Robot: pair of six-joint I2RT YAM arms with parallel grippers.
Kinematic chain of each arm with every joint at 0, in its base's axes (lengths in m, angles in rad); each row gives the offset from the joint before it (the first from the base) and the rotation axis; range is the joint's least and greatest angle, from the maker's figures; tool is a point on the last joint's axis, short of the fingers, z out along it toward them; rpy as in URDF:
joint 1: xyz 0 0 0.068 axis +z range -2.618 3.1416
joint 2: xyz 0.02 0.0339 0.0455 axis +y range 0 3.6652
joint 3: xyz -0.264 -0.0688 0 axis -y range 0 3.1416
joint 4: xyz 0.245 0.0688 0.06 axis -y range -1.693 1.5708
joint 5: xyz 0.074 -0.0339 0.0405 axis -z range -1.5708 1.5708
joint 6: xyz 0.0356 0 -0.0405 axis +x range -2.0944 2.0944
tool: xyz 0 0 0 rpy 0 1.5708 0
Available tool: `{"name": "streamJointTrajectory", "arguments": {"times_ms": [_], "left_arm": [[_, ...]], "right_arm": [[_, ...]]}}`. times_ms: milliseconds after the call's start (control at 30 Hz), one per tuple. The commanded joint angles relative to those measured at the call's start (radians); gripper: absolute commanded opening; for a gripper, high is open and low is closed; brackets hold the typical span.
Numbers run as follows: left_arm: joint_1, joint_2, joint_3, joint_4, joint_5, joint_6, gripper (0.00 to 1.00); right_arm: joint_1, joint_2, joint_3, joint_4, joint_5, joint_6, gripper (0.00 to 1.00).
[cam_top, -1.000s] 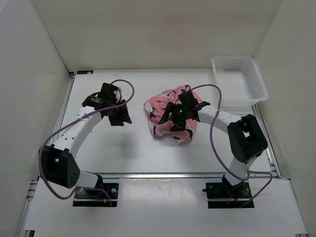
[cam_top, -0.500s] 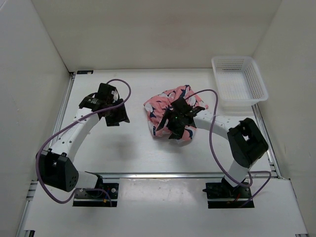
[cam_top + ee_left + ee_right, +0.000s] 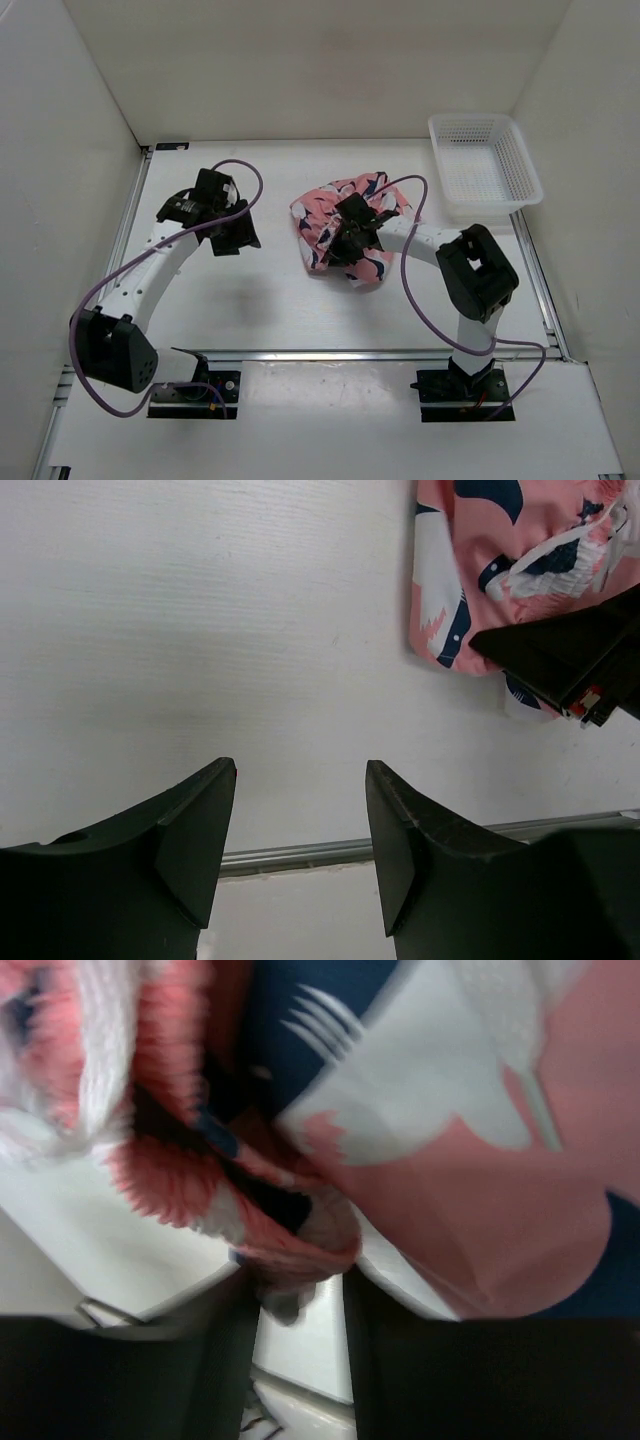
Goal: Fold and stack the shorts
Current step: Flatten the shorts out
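A white table (image 3: 250, 300) is seen from above. The shorts (image 3: 322, 212) are lying in a crumpled heap near the middle of it, not yet folded. A basket (image 3: 478, 160) is set at 2 o'clock from the heap, well apart from it.

The left gripper (image 3: 298, 772) is held over bare table at 9 o'clock from the shorts. Its jaws are apart and nothing is between them. The right gripper (image 3: 302, 1310) is pressed down on the heap, a bit toward 7 o'clock from its middle. Its jaws are near each other, and a pink fold is seen right at the tips. That view is blurry, so it cannot be told if the fold is really squeezed.

It looks like an edge of the shorts is being grabbed so the heap can be opened out. Next, a firm pinch is needed. Then the cloth should be lifted and pulled flat.
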Motion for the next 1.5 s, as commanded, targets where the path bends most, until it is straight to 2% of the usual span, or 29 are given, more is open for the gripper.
{"name": "streamJointTrajectory", "arguments": {"times_ms": [0, 33, 67, 133, 233, 267, 333, 400, 467, 533, 567, 633, 667, 700, 767, 800, 833, 900, 933, 1000, 1033, 1100, 1133, 1200, 1233, 1367, 1400, 1467], "left_arm": [[0.009, -0.056, -0.001, -0.002, -0.017, -0.004, 0.66], [0.009, -0.056, -0.001, -0.002, -0.017, -0.004, 0.66], [0.009, -0.056, -0.001, -0.002, -0.017, -0.004, 0.66], [0.009, -0.056, 0.008, -0.002, -0.028, -0.004, 0.66], [0.033, -0.056, 0.066, -0.034, -0.039, 0.007, 0.66], [0.044, -0.056, 0.092, -0.046, -0.051, 0.026, 0.66], [0.087, -0.042, 0.159, -0.08, -0.078, 0.043, 0.66], [0.122, -0.01, 0.294, -0.133, -0.089, 0.062, 0.66], [0.177, 0.004, 0.442, -0.166, -0.098, 0.085, 0.66], [0.212, 0.015, 0.532, -0.2, -0.08, 0.085, 0.66], [0.24, 0.015, 0.601, -0.2, -0.08, 0.085, 0.66], [0.262, 0.015, 0.643, -0.2, -0.04, 0.094, 0.67], [0.274, 0.005, 0.652, -0.2, -0.026, 0.094, 0.67], [0.274, 0.005, 0.652, -0.186, -0.016, 0.094, 0.67], [0.274, -0.007, 0.617, -0.172, 0.024, 0.094, 0.69], [0.274, -0.019, 0.561, -0.157, 0.037, 0.094, 0.69], [0.274, -0.019, 0.524, -0.146, 0.061, 0.094, 0.69], [0.253, -0.03, 0.392, -0.113, 0.07, 0.094, 0.69], [0.243, -0.03, 0.346, -0.112, 0.08, 0.094, 0.7], [0.21, -0.03, 0.251, -0.08, 0.08, 0.094, 0.7], [0.199, -0.019, 0.15, -0.044, 0.08, 0.07, 0.67], [0.161, -0.005, 0.053, -0.007, 0.067, 0.05, 0.59], [0.145, 0.013, -0.024, 0.006, 0.055, 0.028, 0.49], [0.133, 0.034, -0.086, 0.018, -0.067, -0.036, 0.39], [0.133, 0.059, -0.131, -0.009, -0.116, -0.134, 0.39], [0.133, 0.097, -0.213, 0.016, -0.097, -0.194, 0.6], [0.133, 0.097, -0.213, 0.027, -0.076, -0.208, 0.79], [0.133, 0.145, -0.227, 0.076, -0.049, -0.208, 0.89]], "right_arm": [[-0.002, 0.009, 0.092, 0.044, 0.1, -0.04, 0.23], [-0.002, 0.009, 0.116, 0.014, 0.12, -0.054, 0.09], [-0.002, 0.021, 0.183, -0.011, 0.137, -0.087, 0.0], [-0.002, 0.043, 0.263, -0.07, 0.172, -0.127, 0.0], [-0.022, 0.066, 0.469, -0.124, 0.172, -0.222, 0.0], [-0.022, 0.077, 0.618, -0.147, 0.155, -0.277, 0.0], [-0.043, 0.115, 0.789, -0.192, 0.117, -0.337, 0.0], [-0.052, 0.124, 1.017, -0.236, 0.05, -0.409, 0.0], [-0.062, 0.082, 1.148, -0.236, 0.013, -0.487, 0.0], [-0.062, 0.026, 1.167, -0.236, -0.003, -0.543, 0.0], [-0.062, -0.06, 1.152, -0.223, 0.008, -0.567, 0.0], [-0.062, -0.17, 0.984, -0.193, 0.046, -0.623, 0.0], [-0.074, -0.284, 0.904, -0.163, 0.066, -0.623, 0.0], [-0.094, -0.34, 0.732, -0.15, 0.082, -0.623, 0.0], [-0.14, -0.485, 0.549, -0.141, 0.118, -0.603, 0.0], [-0.154, -0.529, 0.455, -0.141, 0.118, -0.603, 0.0], [-0.166, -0.564, 0.266, -0.141, 0.141, -0.576, 0.0], [-0.217, -0.638, 0.096, -0.164, 0.142, -0.545, 0.0], [-0.232, -0.65, -0.045, -0.179, 0.128, -0.517, 0.0], [-0.275, -0.66, -0.147, -0.199, 0.116, -0.5, 0.0], [-0.286, -0.66, -0.187, -0.199, 0.102, -0.487, 0.0], [-0.3, -0.629, -0.258, -0.199, 0.093, -0.468, 0.0], [-0.31, -0.594, -0.258, -0.199, 0.092, -0.468, 0.0], [-0.319, -0.562, -0.258, -0.199, 0.083, -0.468, 0.0], [-0.319, -0.539, -0.246, -0.199, 0.083, -0.468, 0.0], [-0.329, -0.506, -0.204, -0.199, 0.083, -0.479, 0.0], [-0.329, -0.496, -0.19, -0.199, 0.074, -0.479, 0.0], [-0.329, -0.485, -0.178, -0.199, 0.074, -0.479, 0.0]]}}
